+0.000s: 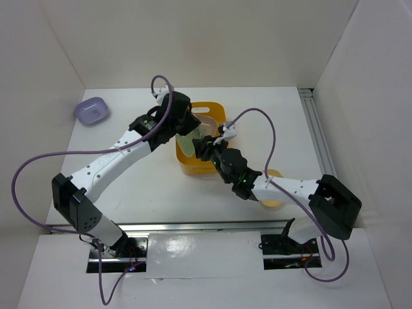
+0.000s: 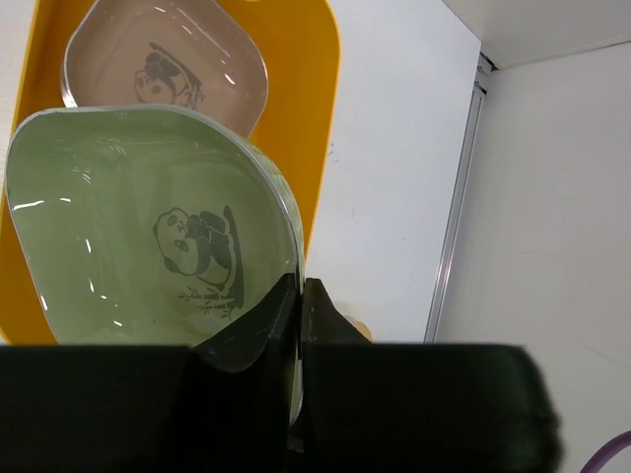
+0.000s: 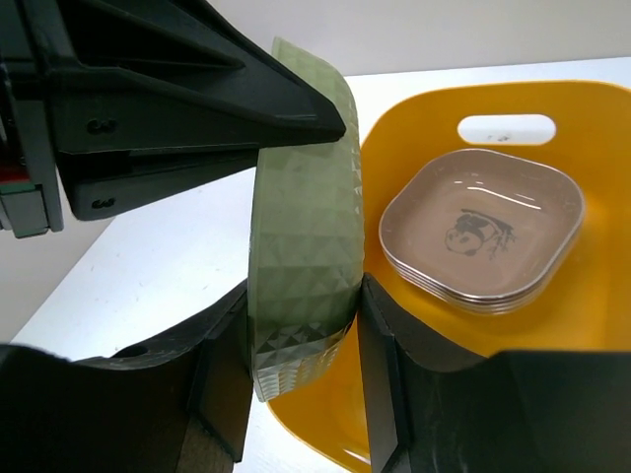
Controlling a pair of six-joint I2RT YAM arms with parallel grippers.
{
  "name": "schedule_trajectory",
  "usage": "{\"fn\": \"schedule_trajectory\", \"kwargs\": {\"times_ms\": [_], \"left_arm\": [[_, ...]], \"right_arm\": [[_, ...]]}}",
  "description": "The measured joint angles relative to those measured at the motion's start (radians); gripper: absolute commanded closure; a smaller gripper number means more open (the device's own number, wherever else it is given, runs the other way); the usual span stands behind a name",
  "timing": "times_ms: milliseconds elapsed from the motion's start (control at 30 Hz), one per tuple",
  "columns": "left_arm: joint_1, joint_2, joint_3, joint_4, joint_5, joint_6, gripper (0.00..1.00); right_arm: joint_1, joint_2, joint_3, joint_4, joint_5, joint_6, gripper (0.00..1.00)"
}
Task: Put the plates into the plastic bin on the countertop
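Note:
A green plate with a panda print stands on edge over the near end of the yellow-orange plastic bin. My left gripper pinches its rim between nearly closed fingers. My right gripper is shut across the plate's faceted outer wall, one finger on each side. A stack of plates with a brown one on top lies in the bin. On the countertop, a lilac plate sits at the far left. A pale yellow plate lies partly under the right arm.
White walls close in the countertop on three sides. A metal rail runs along the right wall. The two grippers meet close together above the bin.

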Motion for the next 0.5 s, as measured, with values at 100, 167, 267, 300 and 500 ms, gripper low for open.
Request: {"fn": "schedule_trajectory", "kwargs": {"times_ms": [100, 167, 267, 300, 500], "left_arm": [[-0.005, 0.0, -0.001, 0.011, 0.006, 0.006, 0.69], [-0.007, -0.001, -0.001, 0.012, 0.008, 0.024, 0.54], [-0.012, -0.006, -0.002, 0.013, 0.007, 0.052, 0.37], [-0.015, -0.011, -0.003, 0.012, 0.008, 0.056, 0.33], [-0.031, -0.072, -0.01, 0.023, 0.01, 0.096, 0.18]], "right_arm": [[0.002, -0.021, -0.004, -0.02, 0.024, 0.004, 1.0], [0.002, -0.033, -0.004, -0.036, 0.047, 0.004, 1.0], [0.001, -0.047, -0.004, -0.059, 0.077, 0.004, 1.0], [0.0, -0.051, -0.004, -0.066, 0.085, 0.003, 1.0], [-0.042, -0.059, -0.002, -0.087, 0.101, 0.012, 1.0]]}}
